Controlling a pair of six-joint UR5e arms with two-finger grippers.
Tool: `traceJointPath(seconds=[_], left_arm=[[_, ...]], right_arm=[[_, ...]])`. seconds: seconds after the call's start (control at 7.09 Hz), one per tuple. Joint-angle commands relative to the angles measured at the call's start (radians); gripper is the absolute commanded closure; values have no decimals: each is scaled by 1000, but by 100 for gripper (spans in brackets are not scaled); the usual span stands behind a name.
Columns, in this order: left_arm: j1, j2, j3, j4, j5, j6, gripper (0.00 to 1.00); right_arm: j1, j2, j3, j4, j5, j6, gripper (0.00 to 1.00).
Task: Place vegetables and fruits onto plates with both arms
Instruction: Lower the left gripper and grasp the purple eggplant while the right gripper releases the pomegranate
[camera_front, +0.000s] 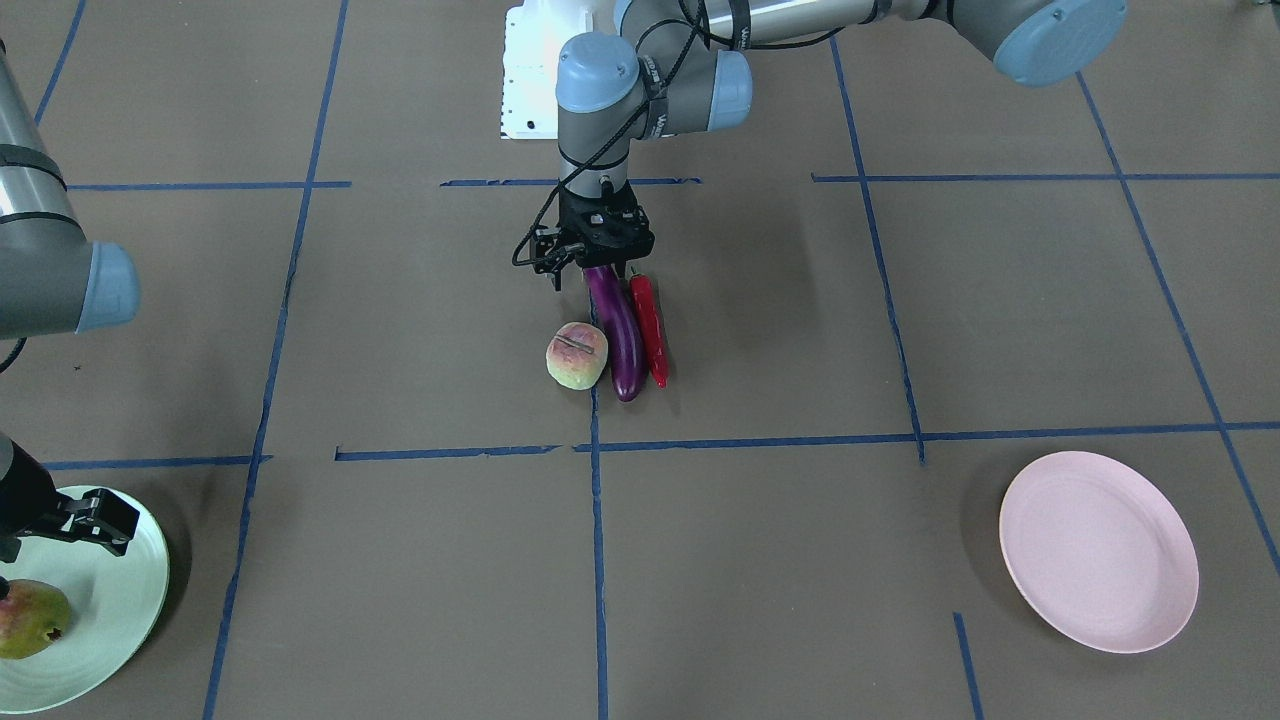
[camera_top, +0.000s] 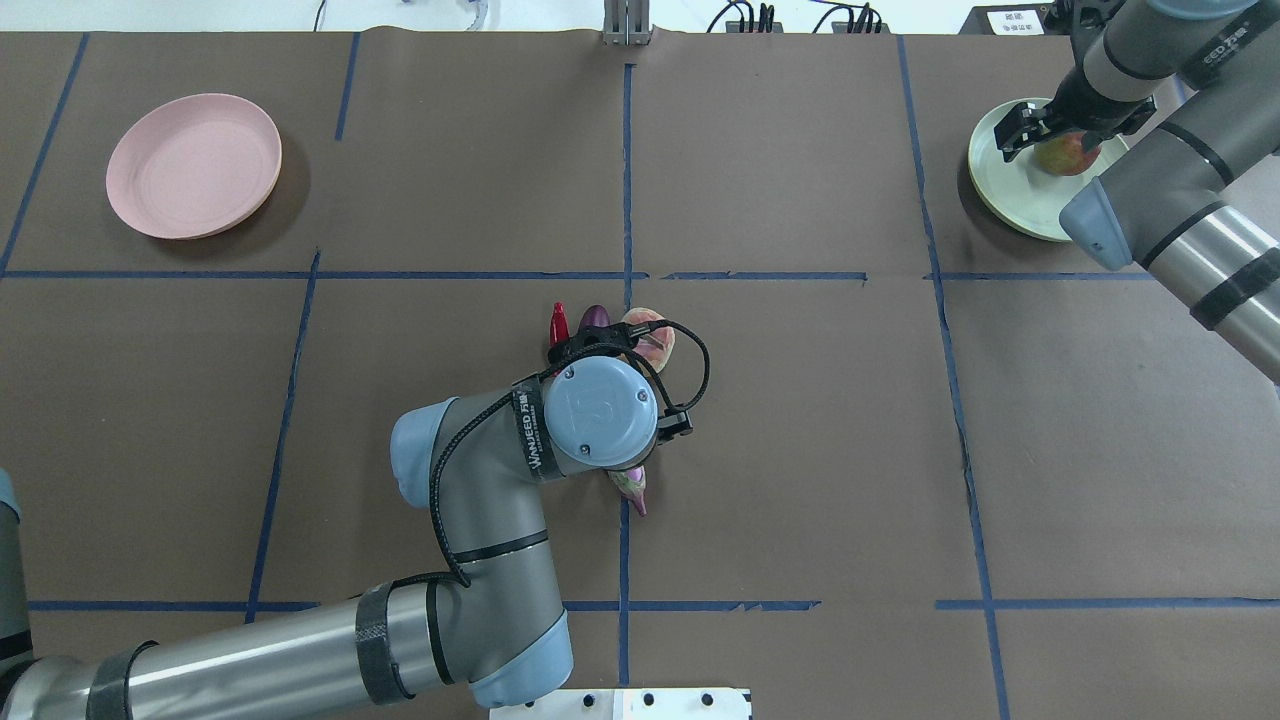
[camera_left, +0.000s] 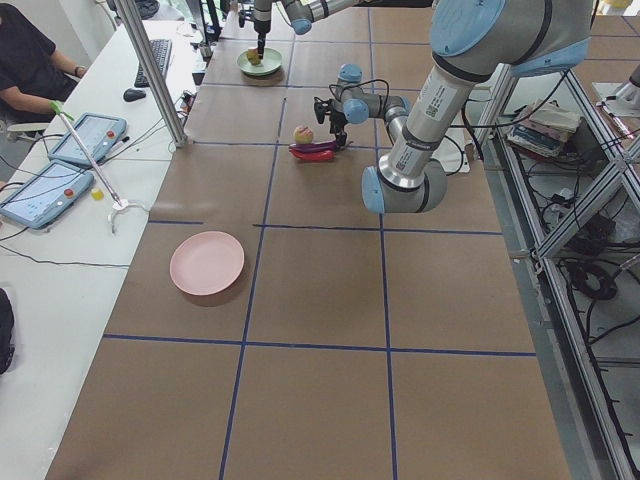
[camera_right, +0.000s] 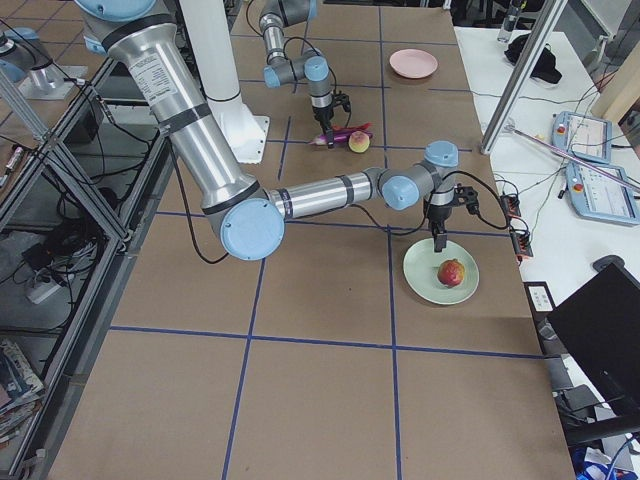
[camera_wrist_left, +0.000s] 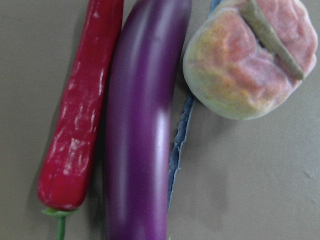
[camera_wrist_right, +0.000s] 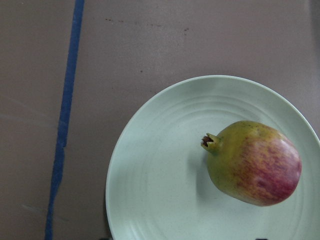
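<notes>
The purple eggplant lies on the table between the red chili and the peach, all touching or nearly so. My left gripper is low over the eggplant's cap end, jaws open on either side of it. The left wrist view shows the eggplant, chili and peach close up, with no fingers in sight. The pomegranate rests on the mint green plate. My right gripper hangs open just above that plate, beside the pomegranate. The pink plate holds nothing.
The white base block stands behind the left gripper. Blue tape lines divide the brown table. A person and tablets are at a side desk beyond the table's far edge.
</notes>
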Motion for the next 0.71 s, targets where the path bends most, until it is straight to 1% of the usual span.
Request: traceJointPath(seconds=[0.0, 0.14, 0.28, 0.42, 0.56], left_arm=[[-36, 3, -20, 29, 0, 0, 78], [-44, 6, -29, 29, -1, 0, 100], [-56, 19, -43, 30, -1, 0, 100], [-57, 55, -80, 37, -3, 0, 100], [-76, 95, -183, 93, -4, 0, 100]], right_arm=[[-4, -16, 22, -1, 0, 9, 0], [-4, -16, 24, -1, 0, 9, 0], [-4, -17, 28, -1, 0, 9, 0], [-4, -20, 31, -1, 0, 9, 0], [-4, -29, 82, -11, 6, 20, 0]])
